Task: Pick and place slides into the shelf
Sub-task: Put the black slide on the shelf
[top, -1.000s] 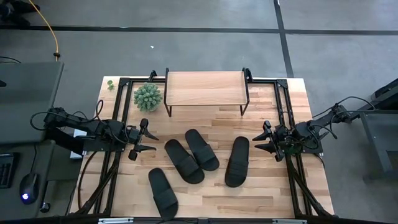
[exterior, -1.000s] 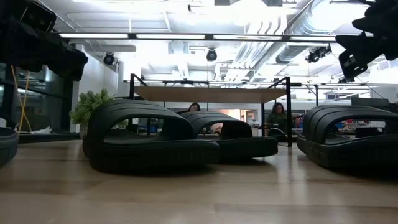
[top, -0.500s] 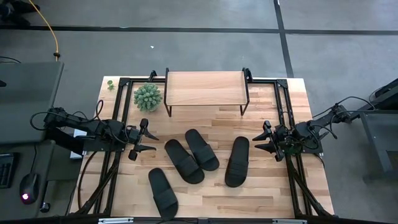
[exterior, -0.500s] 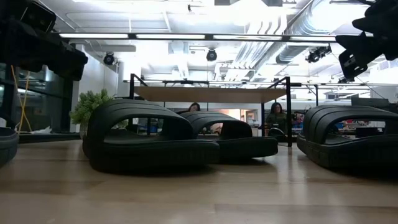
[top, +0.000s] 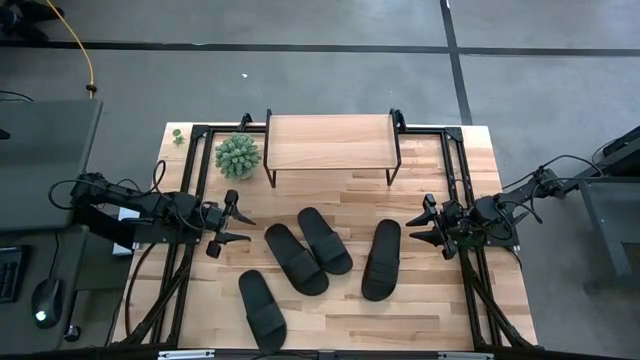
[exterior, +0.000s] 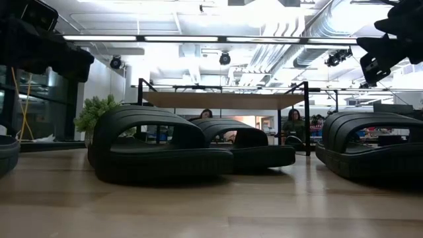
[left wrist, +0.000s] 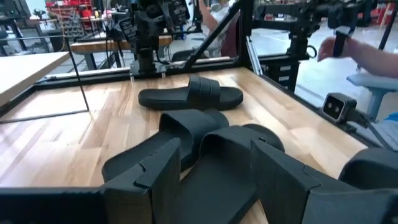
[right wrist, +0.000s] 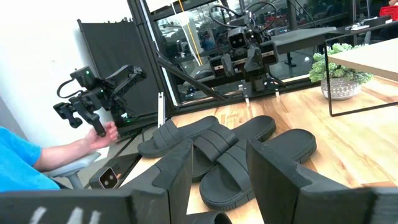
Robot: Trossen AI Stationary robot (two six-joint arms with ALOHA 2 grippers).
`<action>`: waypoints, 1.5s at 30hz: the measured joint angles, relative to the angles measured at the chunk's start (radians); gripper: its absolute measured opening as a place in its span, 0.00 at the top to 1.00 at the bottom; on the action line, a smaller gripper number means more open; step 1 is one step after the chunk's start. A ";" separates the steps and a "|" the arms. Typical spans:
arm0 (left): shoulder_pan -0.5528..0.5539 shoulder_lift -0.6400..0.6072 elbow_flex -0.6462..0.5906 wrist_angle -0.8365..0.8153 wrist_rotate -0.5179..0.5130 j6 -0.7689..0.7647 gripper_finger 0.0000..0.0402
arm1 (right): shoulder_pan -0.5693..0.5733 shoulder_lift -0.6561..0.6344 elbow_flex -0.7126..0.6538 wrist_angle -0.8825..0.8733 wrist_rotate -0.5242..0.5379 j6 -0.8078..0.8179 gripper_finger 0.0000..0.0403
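Across the lower middle of the high view, four matte black rubber slides (top: 296,259) lie on the wooden tabletop (top: 430,300) below the small light-wood, black-legged shelf (top: 329,141), flanked by the left gripper (top: 240,228) and right gripper (top: 418,230), both parted and empty.
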State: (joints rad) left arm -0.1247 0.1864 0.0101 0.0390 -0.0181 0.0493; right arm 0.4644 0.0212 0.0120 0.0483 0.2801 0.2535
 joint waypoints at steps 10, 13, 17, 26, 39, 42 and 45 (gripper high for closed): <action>0.000 0.000 0.000 -0.004 0.000 -0.004 0.56 | 0.000 0.000 0.000 0.000 0.000 0.000 0.65; 0.000 0.000 0.000 0.027 0.000 -0.004 0.56 | 0.000 0.000 0.000 0.000 0.000 0.000 0.65; 0.000 0.000 0.000 0.043 0.001 -0.020 0.56 | 0.000 0.000 0.000 0.002 0.000 0.000 0.65; 0.000 0.000 0.000 0.131 -0.047 -0.125 0.56 | 0.000 0.000 0.000 0.078 0.019 0.000 0.65; 0.000 -0.001 0.012 0.398 -0.088 -0.080 0.56 | 0.000 -0.001 0.000 0.109 0.107 -0.023 0.65; 0.000 -0.001 0.052 0.374 -0.130 -0.080 0.56 | 0.000 -0.001 0.000 0.110 0.141 -0.065 0.65; 0.000 0.000 0.095 0.327 -0.228 -0.101 0.56 | 0.000 -0.001 0.000 0.138 0.168 -0.112 0.65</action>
State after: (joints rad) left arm -0.1246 0.1860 0.1047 0.3659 -0.2458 -0.0517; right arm 0.4644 0.0204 0.0120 0.1859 0.4481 0.1410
